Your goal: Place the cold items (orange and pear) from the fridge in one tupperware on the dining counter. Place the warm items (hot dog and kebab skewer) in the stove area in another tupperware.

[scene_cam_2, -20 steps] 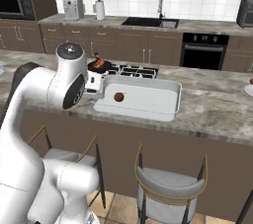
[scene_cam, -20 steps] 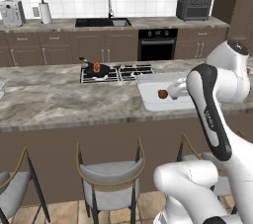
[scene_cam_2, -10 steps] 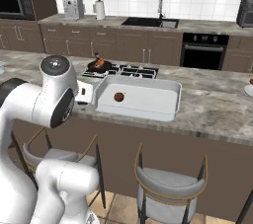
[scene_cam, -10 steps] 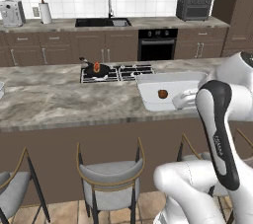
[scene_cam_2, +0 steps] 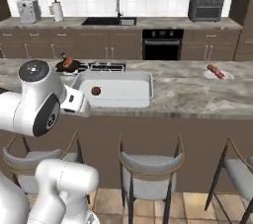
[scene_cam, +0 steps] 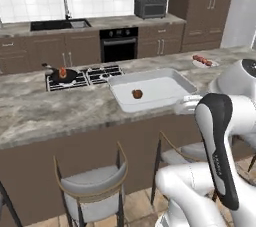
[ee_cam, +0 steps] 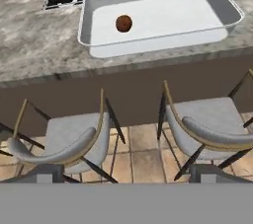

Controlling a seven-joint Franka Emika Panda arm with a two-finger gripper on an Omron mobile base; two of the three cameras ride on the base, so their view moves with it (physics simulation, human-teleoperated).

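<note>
Tray point(scene_cam: 184, 82): large white tupperware, on marble dining counter point(scene_cam: 40, 116), near its front edge, just right of the cooktop point(scene_cam: 87, 75).
Round item point(scene_cam: 137, 93): small, brownish-orange, lies inside tray twd its left part; also seen at point(scene_cam_2: 96, 90) and point(ee_cam: 123, 23). Orange or pear – can't tell at this res.
Pan point(scene_cam: 64, 75): dark, on cooktop left of tray, w/ a red-orange food piece in it; apart from tray.
Plate point(scene_cam_2: 216, 74): small white, on counter well right of tray, carries a reddish long food item (hot dog or skewer – can't tell which).
Gripper point(ee_cam: 126, 176): fingertips point(ee_cam: 48, 172) just visible at bottom edge of hand view, set far apart; jaws wide, nothing between them.
Gripper pos.: hand looks down over counter's front edge at tray and stools; not touching tray or item.
Arm point(scene_cam_2: 37, 104): white, folded in front of counter on near side, hand end next to tray's near-left corner in right base view.
Stools point(ee_cam: 64, 139): grey-seat w/ wood backs, tucked under counter's near side.
Back wall: sink point(scene_cam_2: 109, 20), oven point(scene_cam_2: 162, 44), toaster oven point(scene_cam_2: 206, 7) on far counter.
</note>
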